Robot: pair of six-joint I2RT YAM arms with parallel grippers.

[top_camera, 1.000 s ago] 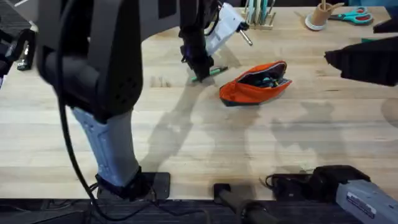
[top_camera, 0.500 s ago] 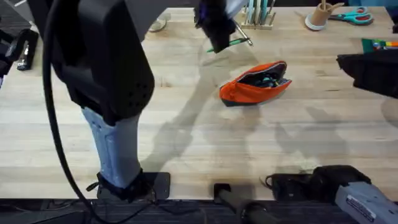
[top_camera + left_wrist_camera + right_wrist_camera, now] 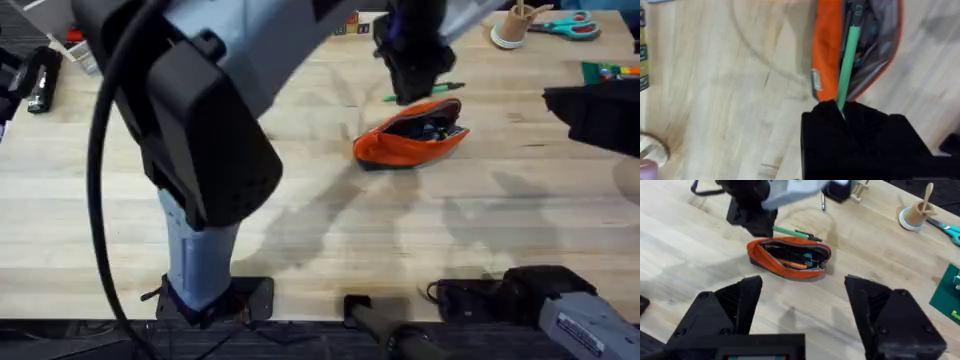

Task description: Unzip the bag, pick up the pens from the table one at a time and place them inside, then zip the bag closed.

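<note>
The orange bag (image 3: 400, 140) lies unzipped on the table (image 3: 300, 200), with several items inside. My left gripper (image 3: 415, 88) hovers just behind and above it, shut on the thin green pen (image 3: 432, 92). In the left wrist view, the green pen (image 3: 847, 55) sticks out from my left gripper (image 3: 841, 107) over the open mouth of the bag (image 3: 826, 50). The right wrist view shows the bag (image 3: 790, 260), the green pen (image 3: 790, 231) and the left gripper (image 3: 754, 222) beyond my open, empty right gripper (image 3: 805, 305). A slim grey pen (image 3: 823, 202) lies behind.
A paper cup (image 3: 514, 27) with a wooden stick and teal-handled scissors (image 3: 570, 26) stand at the back right. A green mat (image 3: 612, 71) lies at the right edge. My right arm (image 3: 600, 115) hangs dark over the right side. The near half of the table is bare wood.
My left gripper lifted the green pen off the table left of the bag and carried it right, to just behind the bag's open mouth. The right arm barely moved.
</note>
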